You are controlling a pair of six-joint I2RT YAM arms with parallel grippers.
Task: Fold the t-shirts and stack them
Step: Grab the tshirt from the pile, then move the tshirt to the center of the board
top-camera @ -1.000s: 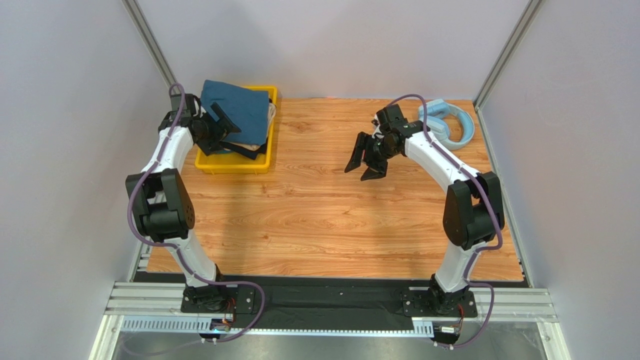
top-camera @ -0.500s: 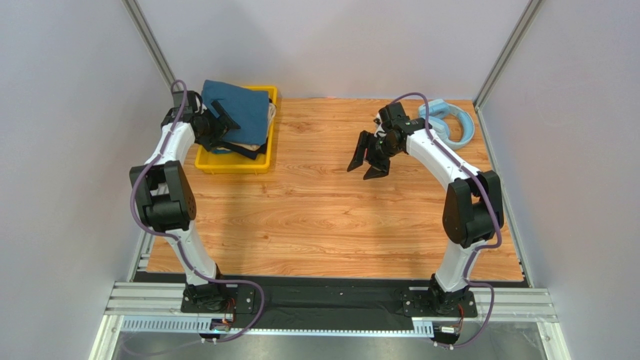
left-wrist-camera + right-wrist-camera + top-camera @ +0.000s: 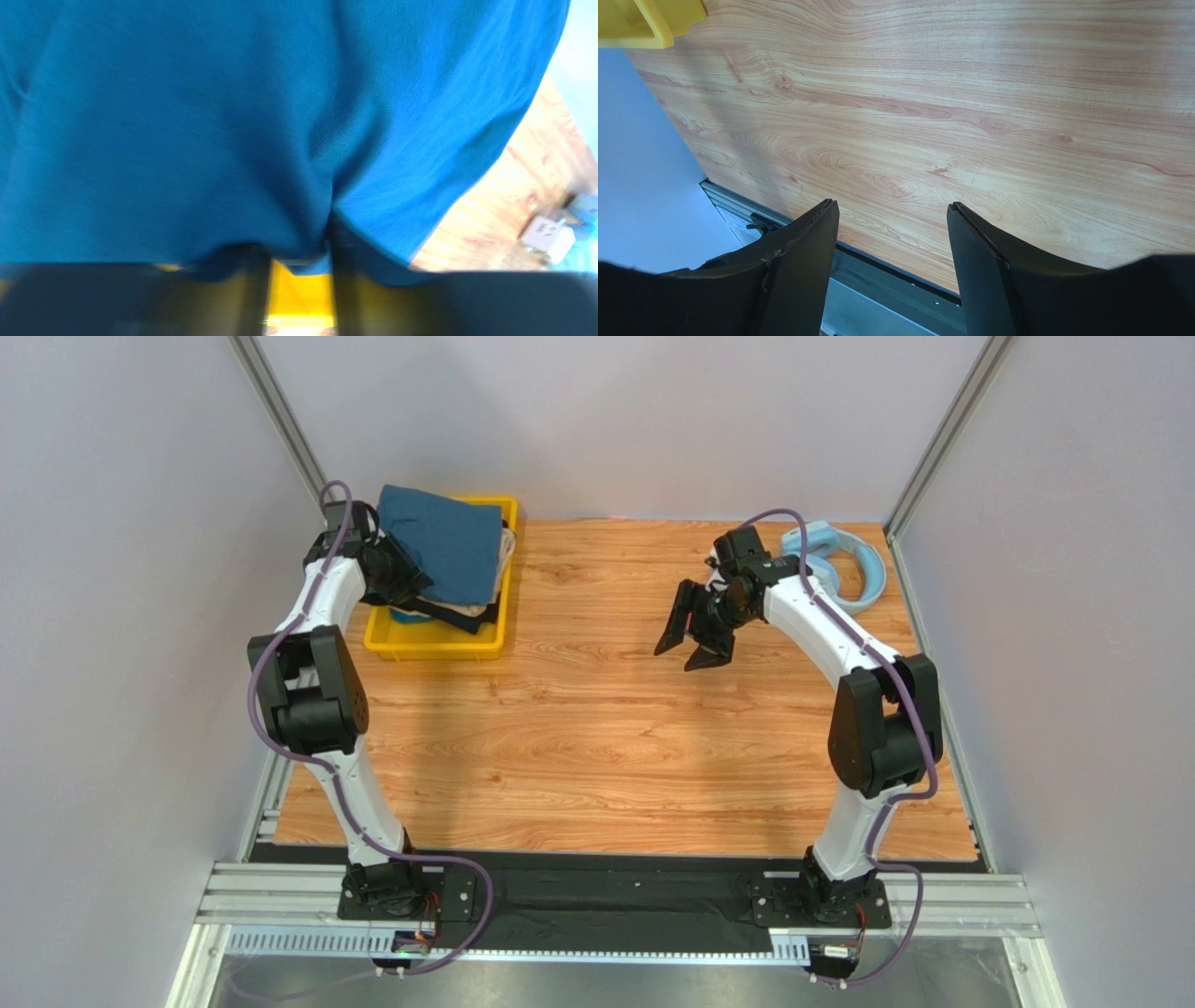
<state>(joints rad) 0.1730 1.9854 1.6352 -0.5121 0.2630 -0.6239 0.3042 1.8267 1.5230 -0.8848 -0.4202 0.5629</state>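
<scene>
A dark teal-blue t-shirt [image 3: 446,543] lies piled in a yellow bin [image 3: 435,644] at the back left and fills the left wrist view [image 3: 210,126]. My left gripper [image 3: 421,595] reaches into the bin at the shirt's near-left edge. In the left wrist view its blurred fingers [image 3: 242,294] stand close together, with a fold of the shirt hanging over their tips and yellow bin [image 3: 300,294] showing in the gap. My right gripper [image 3: 692,637] hovers open over bare wood at the back middle, nothing between its fingers [image 3: 892,206].
Light-blue headphones [image 3: 842,567] lie at the back right corner, behind my right arm. A strip of white cloth [image 3: 508,546] shows at the bin's right rim. Grey walls and metal posts close in the table on three sides.
My left gripper has pushed further into the bin under the teal shirt's edge and its fingers have drawn closer together. The right gripper has drifted slightly right and stays open.
</scene>
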